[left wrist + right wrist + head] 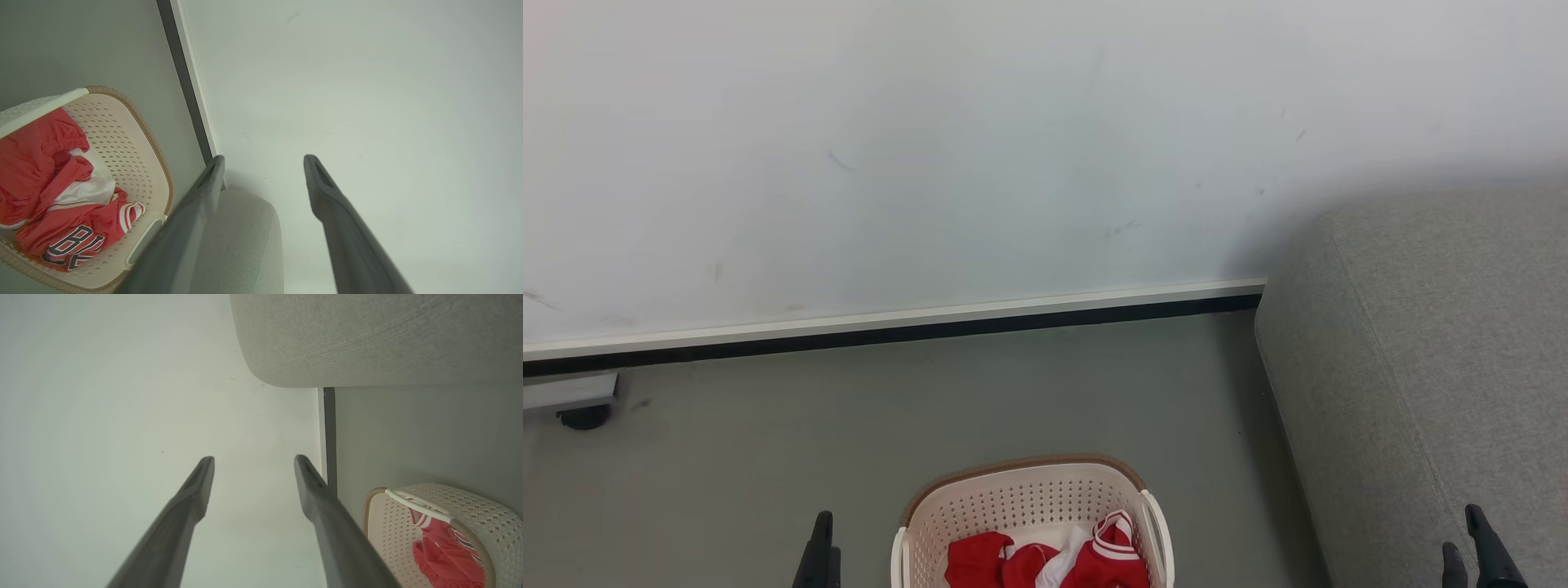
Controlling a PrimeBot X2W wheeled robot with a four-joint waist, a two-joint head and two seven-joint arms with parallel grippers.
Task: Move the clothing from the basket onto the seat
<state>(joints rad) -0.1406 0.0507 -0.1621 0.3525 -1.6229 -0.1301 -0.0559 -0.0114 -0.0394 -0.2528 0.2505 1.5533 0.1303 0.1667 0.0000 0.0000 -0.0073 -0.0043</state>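
The cream-white basket [1021, 502] with a brown rim stands on the grey floor at the bottom centre of the head view. Red clothing [1045, 563] with white trim lies crumpled inside it. In the left wrist view the basket [122, 134] holds the clothing [45, 179], a lettered jersey lowest in that view. The light-grey seat [1429, 384] stands to the right of the basket. My left gripper [822, 549] stands open left of the basket, empty [263, 161]. My right gripper [1466, 531] is open over the seat's front, empty [253, 463].
A white wall [931, 147] with a dark baseboard [890, 331] runs behind the basket and seat. A black caster under a pale frame [584, 412] sits at the far left by the wall. Bare grey floor [768, 441] lies between wall and basket.
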